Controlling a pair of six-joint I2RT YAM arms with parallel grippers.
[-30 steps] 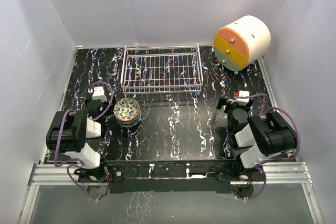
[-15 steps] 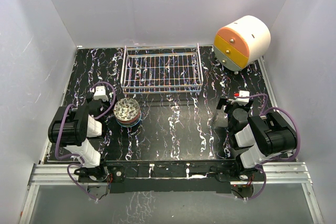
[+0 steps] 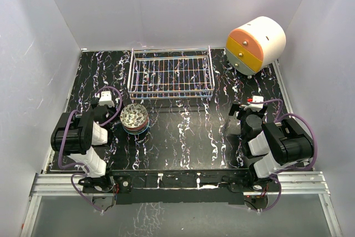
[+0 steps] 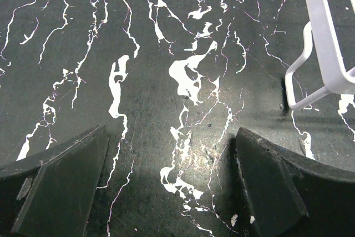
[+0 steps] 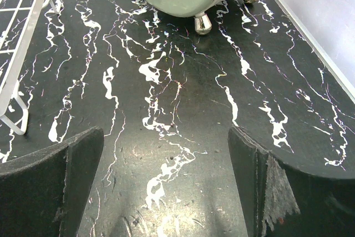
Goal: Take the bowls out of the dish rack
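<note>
The bowls [image 3: 134, 117] stand in one stack on the black marbled table, in front of the rack's left corner; the top one shows a pale patterned inside. The dish rack [image 3: 171, 74], a white wire basket, sits at the back centre with no bowl in it; its corner shows in the left wrist view [image 4: 327, 48] and its edge in the right wrist view [image 5: 22, 54]. My left gripper [image 3: 102, 104] is open and empty just left of the stack, low over the table [image 4: 172, 154]. My right gripper [image 3: 248, 109] is open and empty at the right [image 5: 166, 165].
A white, orange and yellow cylindrical drawer unit [image 3: 255, 44] stands at the back right, its metal feet in the right wrist view [image 5: 202, 23]. White walls close in the table on three sides. The arm bases sit along the near edge.
The left arm has barely moved; the gripper stays beside the stack. The right arm, bowls and rack have not moved.
</note>
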